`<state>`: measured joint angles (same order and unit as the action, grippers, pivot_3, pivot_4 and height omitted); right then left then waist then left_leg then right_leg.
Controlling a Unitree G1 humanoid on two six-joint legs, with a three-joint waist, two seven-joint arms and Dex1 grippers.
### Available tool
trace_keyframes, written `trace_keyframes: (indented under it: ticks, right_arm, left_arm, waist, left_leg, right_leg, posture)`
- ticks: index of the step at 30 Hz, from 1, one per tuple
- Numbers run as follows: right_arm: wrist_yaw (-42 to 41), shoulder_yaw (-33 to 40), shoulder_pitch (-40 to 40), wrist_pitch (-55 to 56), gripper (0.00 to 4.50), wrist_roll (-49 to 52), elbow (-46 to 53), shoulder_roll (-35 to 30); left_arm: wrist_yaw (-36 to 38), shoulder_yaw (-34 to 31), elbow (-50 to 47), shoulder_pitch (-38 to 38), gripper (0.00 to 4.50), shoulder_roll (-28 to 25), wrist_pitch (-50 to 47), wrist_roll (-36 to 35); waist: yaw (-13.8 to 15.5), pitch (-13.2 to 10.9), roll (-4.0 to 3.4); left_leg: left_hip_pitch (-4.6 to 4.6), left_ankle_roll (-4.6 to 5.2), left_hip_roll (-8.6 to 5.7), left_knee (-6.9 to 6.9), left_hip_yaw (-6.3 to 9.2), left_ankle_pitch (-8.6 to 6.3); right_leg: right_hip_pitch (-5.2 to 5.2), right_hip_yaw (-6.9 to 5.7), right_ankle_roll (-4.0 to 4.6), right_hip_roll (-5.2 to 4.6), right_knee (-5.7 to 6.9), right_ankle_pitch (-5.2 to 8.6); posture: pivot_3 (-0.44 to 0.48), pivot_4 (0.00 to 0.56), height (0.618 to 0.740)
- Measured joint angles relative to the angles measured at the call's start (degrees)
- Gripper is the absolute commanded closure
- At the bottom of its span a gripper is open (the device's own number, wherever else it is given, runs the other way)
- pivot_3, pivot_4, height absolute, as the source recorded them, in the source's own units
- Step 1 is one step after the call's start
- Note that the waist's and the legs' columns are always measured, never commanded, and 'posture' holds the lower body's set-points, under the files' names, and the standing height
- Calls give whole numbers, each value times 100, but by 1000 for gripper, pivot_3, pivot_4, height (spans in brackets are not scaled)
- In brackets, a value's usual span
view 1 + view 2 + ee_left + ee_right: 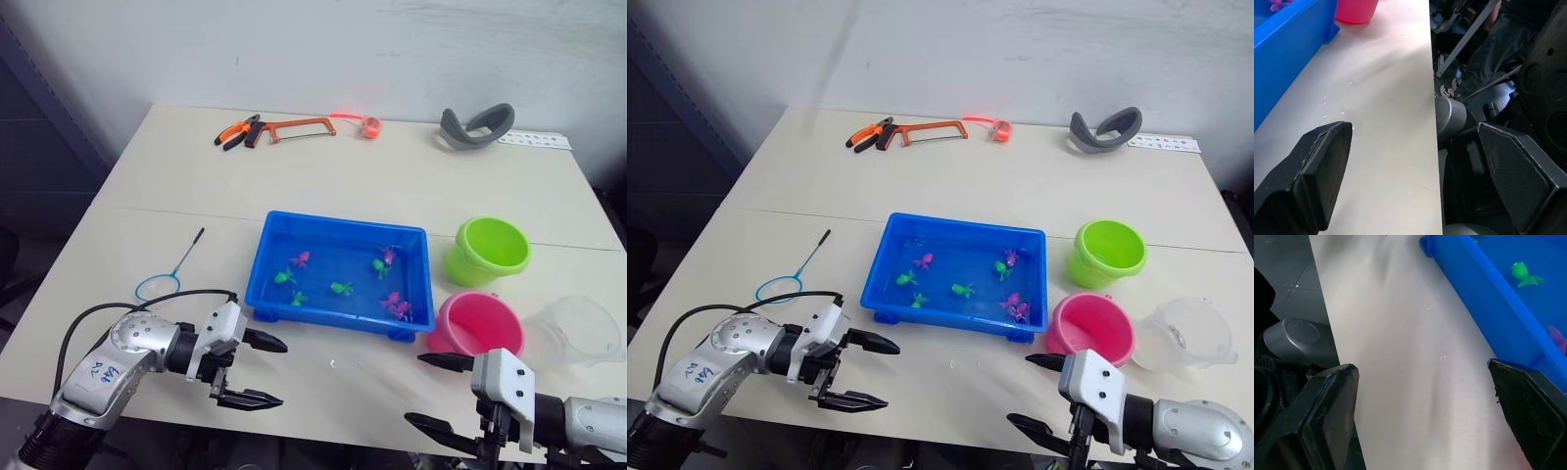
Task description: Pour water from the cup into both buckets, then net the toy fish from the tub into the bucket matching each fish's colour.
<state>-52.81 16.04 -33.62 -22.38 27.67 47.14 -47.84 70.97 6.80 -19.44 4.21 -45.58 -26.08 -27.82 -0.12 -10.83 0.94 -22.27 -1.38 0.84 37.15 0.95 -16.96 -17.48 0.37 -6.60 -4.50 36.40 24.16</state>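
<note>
2 grippers hang low over the near edge of the table (323, 176), both with fingers spread wide and holding nothing. The cup (578, 333) comes first by my reading of the task, since pouring opens it. It stands upright at the far right, just beside the pink bucket (477, 328) and nearer the robot than the green bucket (488, 251).

From the right gripper (441, 390) the cup lies ahead and further right, close by. The left gripper (257, 370) is well apart from it, with the tub (339, 320) and pink bucket between. So the right arm is the nearer one for the cup.

The net (168, 269) lies flat on the left, hoop toward the robot, handle running away and slightly right. It is nearer the left gripper, ahead and to its left.

Green and pink fish (341, 288) sit in the tub.
</note>
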Motion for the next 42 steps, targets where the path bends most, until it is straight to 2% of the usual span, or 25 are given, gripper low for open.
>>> trace_keyframes:
  ticks: [6,12,15,18,21,26,34,42]
  right_arm:
    - [107,13,15,-4,0,10,4,155]
    - [569,410,98,-186,0,475,297,553]
    - [1155,1085,15,-480,0,1215,599,869]
    - [1660,1783,-400,-593,0,1782,729,1202]
    - [2171,2604,-1152,-527,0,2374,770,1670]
    - [2676,3411,-2090,-221,0,2894,778,2427]
    - [3110,3600,-2526,-163,0,2608,542,2738]
    - [3539,3468,-2090,-269,0,2163,-450,2793]
  left_arm:
    - [105,105,2,116,29,-23,-77,-13]
    - [35,-81,-60,978,29,107,-1036,-918]
    - [45,-171,58,1912,29,288,-1466,-1320]
    - [123,-108,471,2676,29,561,-1518,-1355]
    - [209,114,1083,3327,29,970,-1485,-1238]
    - [388,507,1844,3966,29,1448,-1190,-841]
    - [640,742,2202,4202,29,2058,-765,-564]
    - [523,736,2047,4200,29,2097,-771,-525]
  waist:
    - [3,0,0]
    - [7,0,0]
    - [26,0,0]
    - [23,2,-3]
    - [38,2,-3]
    - [-23,2,-3]
    - [-22,2,-4]
    - [6,2,-8]
  left_leg:
    - [0,0,0,1,0,0]
    - [-3,-3,-1,3,4,2]
    - [-6,-6,-4,4,7,4]
    - [-6,-5,-11,0,1,3]
    - [-10,-3,-10,-1,1,2]
    - [-2,-3,-6,-9,-12,2]
    - [0,-8,-4,-10,-12,5]
    - [-3,-8,-7,-11,-9,5]
  right_leg:
    - [0,0,0,1,2,0]
    - [0,-3,0,1,8,0]
    - [0,-9,0,8,12,0]
    - [1,-8,-1,17,17,0]
    - [0,-9,-1,21,16,0]
    - [-4,2,-1,27,13,0]
    - [-8,11,0,25,4,1]
    - [-8,8,0,17,1,1]
  posture:
    - [0,150,740]
    - [0,150,740]
    - [0,150,740]
    - [0,150,740]
    - [0,150,740]
    - [0,150,740]
    - [0,150,740]
    - [0,150,740]
